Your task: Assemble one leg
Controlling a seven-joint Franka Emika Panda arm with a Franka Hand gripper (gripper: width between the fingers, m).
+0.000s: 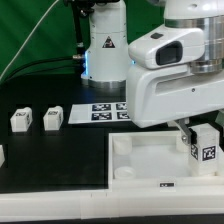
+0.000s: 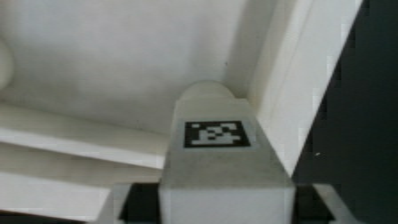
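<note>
I am watching the leg (image 1: 206, 145) at the lower right of the exterior view, a small white block with a black-and-white tag on its facing side. It is standing upright over the right end of the white tray (image 1: 140, 165), close to the tray's right rim; I cannot tell whether its base is touching the tray floor. In the wrist view the same leg (image 2: 217, 150) is filling the middle of the frame, its tag facing the camera, with the tray's raised white wall (image 2: 302, 70) running just beside it.

The fingers (image 1: 196, 136) are coming down from the large white arm head and are closing around the leg; in the wrist view the dark pads (image 2: 134, 203) are sitting against the block's sides, so I am reading them as clamped on it.

The tray is lying along the lower part of the exterior view on the black counter (image 1: 60, 160), and a round socket (image 1: 122, 145) is showing near its left corner.

Further out, two more tagged white blocks (image 1: 20, 120) (image 1: 53, 117) are lying at the left of the frame, well apart from the tray. The marker board (image 1: 95, 111) is lying flat behind the tray, near the centre.
</note>
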